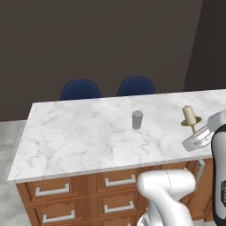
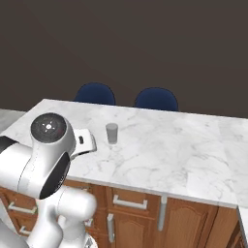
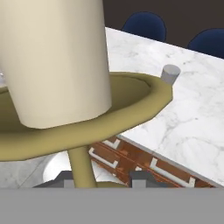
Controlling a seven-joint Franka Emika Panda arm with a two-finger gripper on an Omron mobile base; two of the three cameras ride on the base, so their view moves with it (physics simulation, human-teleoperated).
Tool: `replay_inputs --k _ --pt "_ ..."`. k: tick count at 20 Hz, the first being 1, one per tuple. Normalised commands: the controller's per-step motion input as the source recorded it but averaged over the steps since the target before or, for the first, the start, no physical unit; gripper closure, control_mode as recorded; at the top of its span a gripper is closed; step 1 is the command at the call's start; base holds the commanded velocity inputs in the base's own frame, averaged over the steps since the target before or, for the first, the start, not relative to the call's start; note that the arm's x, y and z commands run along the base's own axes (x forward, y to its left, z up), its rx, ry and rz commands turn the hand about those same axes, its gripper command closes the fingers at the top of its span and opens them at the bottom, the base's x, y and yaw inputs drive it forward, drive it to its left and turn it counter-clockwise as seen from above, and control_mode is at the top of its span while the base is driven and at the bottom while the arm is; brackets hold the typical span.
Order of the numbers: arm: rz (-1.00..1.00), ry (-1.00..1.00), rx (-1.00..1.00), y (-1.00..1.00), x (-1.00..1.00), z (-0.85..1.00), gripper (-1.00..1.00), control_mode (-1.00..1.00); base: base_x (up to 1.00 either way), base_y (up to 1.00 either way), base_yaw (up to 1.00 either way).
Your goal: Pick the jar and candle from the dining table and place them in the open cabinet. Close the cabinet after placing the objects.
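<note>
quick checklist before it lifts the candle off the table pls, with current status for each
1. Gripper lined up on the candle stem: ok, a fingertip sits on either side in the hand view.
2. Jaws fully closed on the stem: cannot tell, contact is hidden at the frame's bottom edge.
3. Candle upright on its holder: ok.
4. Jar clear of the lift: ok, it stands apart, mid dining table.
5. Candle base lifted off the marble: cannot tell.

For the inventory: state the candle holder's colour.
Brass-gold holder under a cream candle; clearest in the hand view.
</note>
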Motion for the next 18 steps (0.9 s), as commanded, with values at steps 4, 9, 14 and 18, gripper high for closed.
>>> replay_inputs --k 4,9,14,18 --pt "0.00 0.00 0.00 0.00 0.00 0.00 1.00 1.00 -0.56 -0.01 -0.03" --pt "0.00 0.00 0.00 0.00 0.00 0.00 1.00 1.00 -0.49 -0.02 -0.08" --pt "0.00 0.00 0.00 0.00 0.00 0.00 1.00 1.00 -0.48 -0.01 -0.22" --pt "0.00 0.00 0.00 0.00 0.00 0.00 1.00 1.00 -0.50 0.00 -0.29"
